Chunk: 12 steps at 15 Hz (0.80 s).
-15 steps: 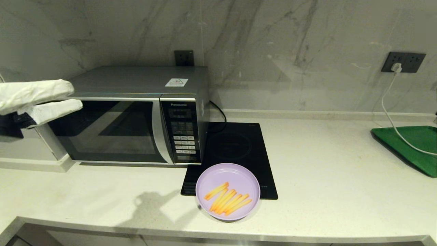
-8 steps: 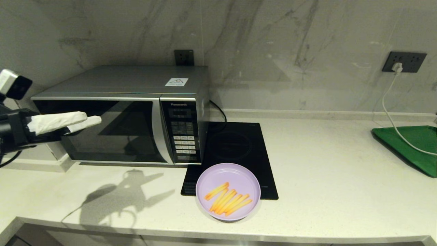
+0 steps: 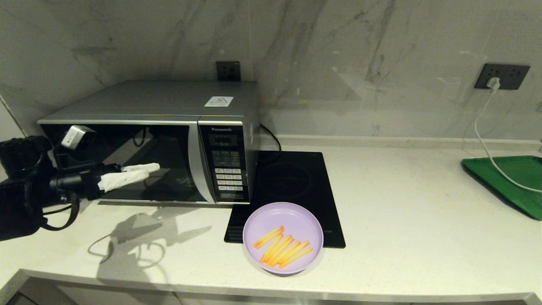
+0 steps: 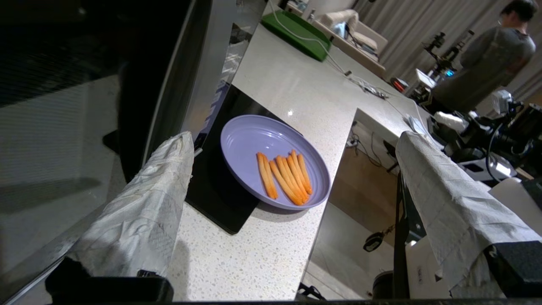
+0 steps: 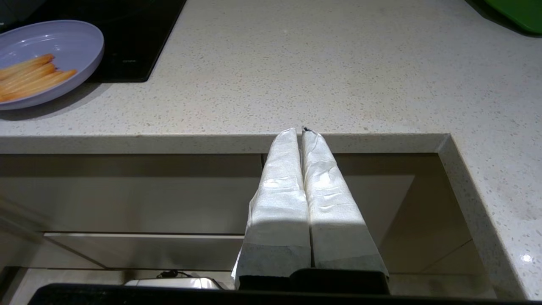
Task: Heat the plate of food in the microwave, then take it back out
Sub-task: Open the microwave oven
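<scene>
The left gripper hangs in front of the microwave, level with the lower half of its dark glass door, its white-wrapped fingers spread wide apart and holding nothing. The door is shut. The plate of food lies well to the right of that gripper and nearer the counter's front edge, resting partly on the black induction hob and partly on the pale counter (the fries lie in a loose row across it). The right gripper is parked higher than the counter top, out past its front edge, its fingers pressed together, empty.
</scene>
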Available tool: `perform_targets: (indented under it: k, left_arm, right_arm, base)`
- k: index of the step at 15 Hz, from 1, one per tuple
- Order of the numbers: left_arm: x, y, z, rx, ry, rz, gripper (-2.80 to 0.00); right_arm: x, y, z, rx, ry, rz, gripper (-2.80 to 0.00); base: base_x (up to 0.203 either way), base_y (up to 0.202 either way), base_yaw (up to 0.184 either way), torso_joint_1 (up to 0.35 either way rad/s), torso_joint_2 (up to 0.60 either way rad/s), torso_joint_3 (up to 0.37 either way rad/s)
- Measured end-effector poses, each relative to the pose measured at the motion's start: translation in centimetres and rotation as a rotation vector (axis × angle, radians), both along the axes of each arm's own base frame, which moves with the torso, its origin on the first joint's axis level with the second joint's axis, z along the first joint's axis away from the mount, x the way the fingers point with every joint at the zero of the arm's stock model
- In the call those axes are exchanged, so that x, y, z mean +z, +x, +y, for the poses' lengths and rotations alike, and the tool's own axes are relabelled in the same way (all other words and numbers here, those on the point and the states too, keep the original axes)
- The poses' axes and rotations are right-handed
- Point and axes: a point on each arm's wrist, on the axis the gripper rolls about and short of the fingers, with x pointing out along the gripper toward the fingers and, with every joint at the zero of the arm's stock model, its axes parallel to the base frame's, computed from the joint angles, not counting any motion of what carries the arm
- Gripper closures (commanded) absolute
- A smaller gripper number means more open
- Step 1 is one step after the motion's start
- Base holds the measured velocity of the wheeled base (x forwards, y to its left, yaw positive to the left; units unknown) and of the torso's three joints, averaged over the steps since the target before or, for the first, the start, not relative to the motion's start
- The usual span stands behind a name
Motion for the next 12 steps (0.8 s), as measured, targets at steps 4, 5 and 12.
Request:
perform_targets:
  k: [4,5,12]
  left_arm:
    - [-1.8,1.9,-1.1,-0.043,0.004,-0.017,-2.8]
    - [-2.0,2.4,-1.4,-0.056,0.008,-0.035,-2.8]
    - [-3.7,5.4,-2.4,-0.097,0.033,-0.152,-2.8]
  right_arm:
    - [0.0,0.0,0.0,0.0,0.0,0.0,0.0]
    - [0.0,0.0,0.0,0.0,0.0,0.0,0.0]
    - [0.0,0.0,0.0,0.0,0.0,0.0,0.0]
  base:
    - [0.0,0.0,0.0,0.0,0.0,0.0]
    - [0.0,0.0,0.0,0.0,0.0,0.0]
    - [0.0,0.0,0.0,0.0,0.0,0.0]
